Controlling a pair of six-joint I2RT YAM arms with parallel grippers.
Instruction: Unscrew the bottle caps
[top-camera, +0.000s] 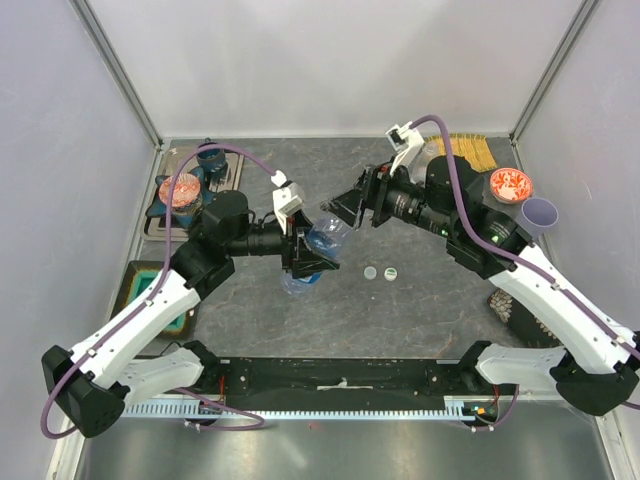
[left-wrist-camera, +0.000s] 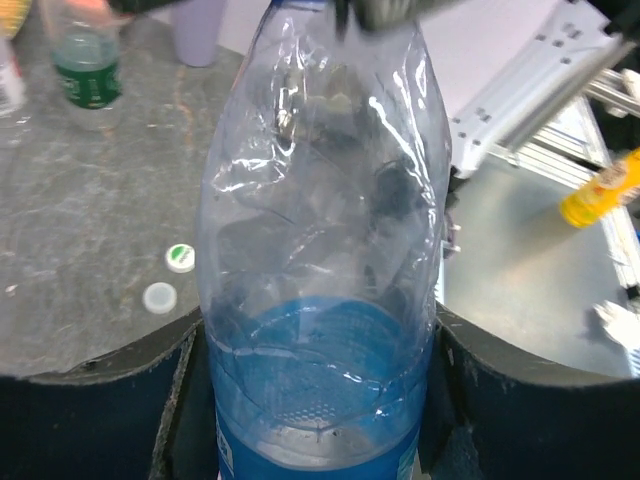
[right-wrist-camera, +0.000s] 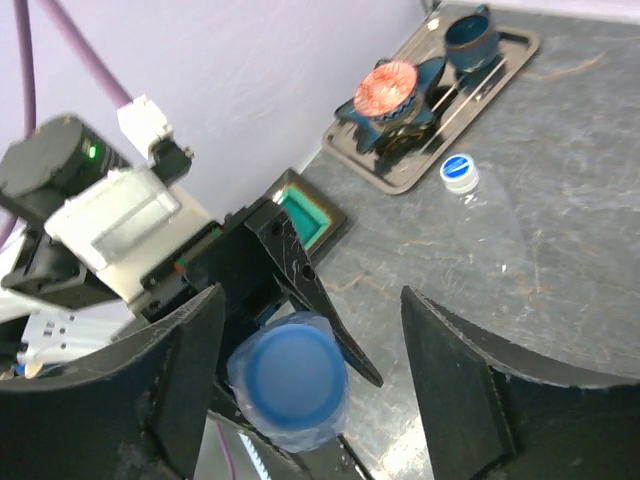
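Observation:
My left gripper (top-camera: 303, 256) is shut on the blue-labelled bottle (top-camera: 326, 238) and holds it above the table, neck pointing toward the right arm. In the left wrist view the bottle (left-wrist-camera: 320, 300) fills the space between both pads. Its blue cap (right-wrist-camera: 290, 373) sits on the neck. My right gripper (top-camera: 347, 208) is open, its fingers (right-wrist-camera: 180, 370) standing either side of the cap without touching it. The green-labelled bottle (left-wrist-camera: 88, 70) stands at the far side. A clear bottle with a blue cap (right-wrist-camera: 458, 172) is beside the tray. Two loose caps (top-camera: 380, 272) lie on the table.
A dark tray (top-camera: 158, 222) with blue bowls and a red-filled dish is at the back left. A teal box (top-camera: 150, 285) lies at the left edge. A red-speckled bowl (top-camera: 510, 184), the lilac cup (top-camera: 540, 212) and yellow sticks (top-camera: 470, 152) are at the back right.

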